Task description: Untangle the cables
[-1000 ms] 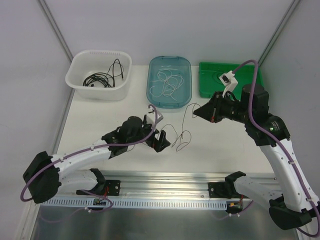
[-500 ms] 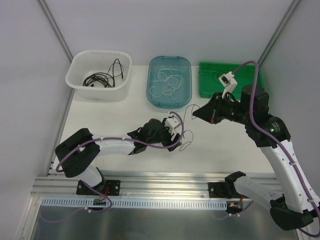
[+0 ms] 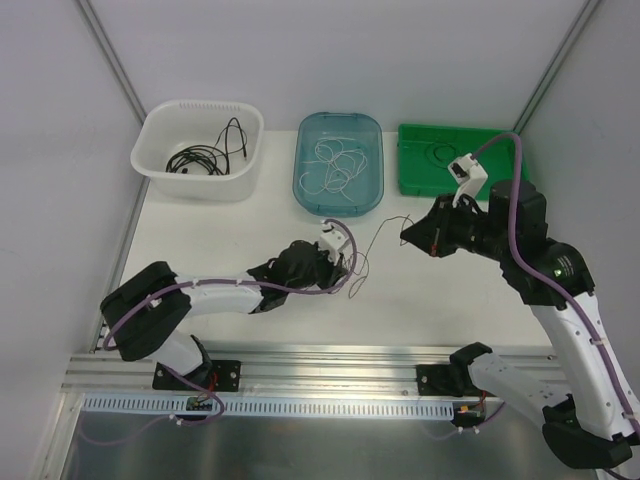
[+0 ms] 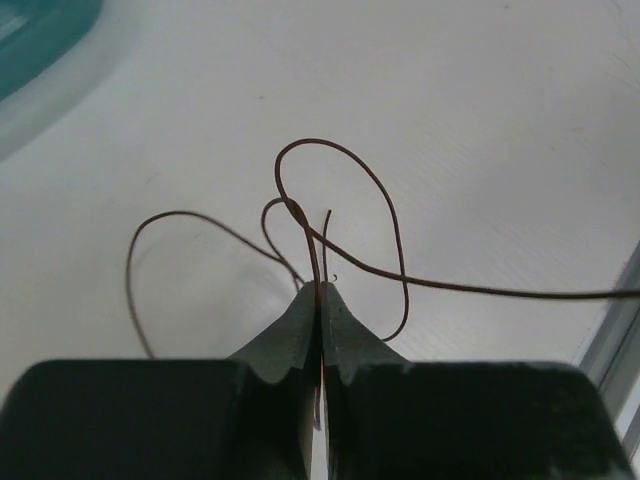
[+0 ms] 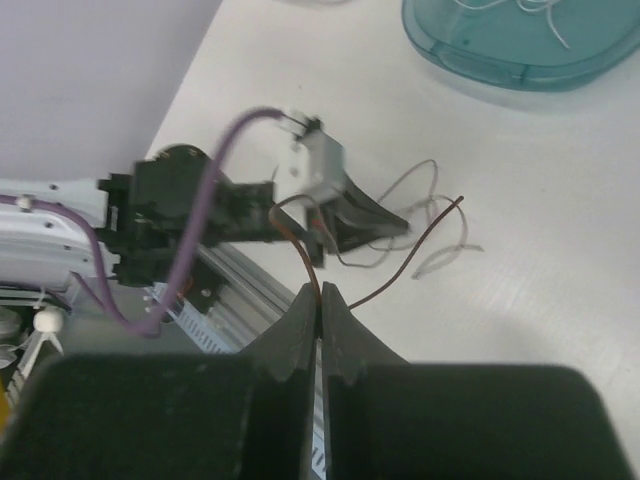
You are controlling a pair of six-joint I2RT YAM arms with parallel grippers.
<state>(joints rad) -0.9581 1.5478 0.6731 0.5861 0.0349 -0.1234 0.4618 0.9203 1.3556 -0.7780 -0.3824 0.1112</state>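
Two robot arms are working over a white table (image 3: pixel 450 290), sharing one thin brown wire (image 4: pixel 297 208) near the table's middle. The left gripper (image 4: pixel 319 292) is pinching the wire just below a small crossing where its loops are overlapping, jaws pressed together on the strand. The right gripper (image 5: pixel 319 292) is clamping another part of the same wire, jaws also together, and is holding it raised a little toward the right edge. Holding the wire at two places probably lets the arms draw apart and pull the loops open.

The other cables are sitting sorted along the far edge. Black cables (image 3: pixel 198 157) are lying in a white basket (image 3: pixel 160 170) at the far left corner. White cables (image 3: pixel 335 165) are lying in a teal tray (image 3: pixel 300 185) at the middle. A green tray (image 3: pixel 420 175) is sitting toward the far right corner, probably waiting for the brown wire.

Compared with a second ago, the left gripper, then wide open and left of the wire, is now reaching further right and gripping it. The right gripper is sitting slightly nearer the front and right, keeping its hold.
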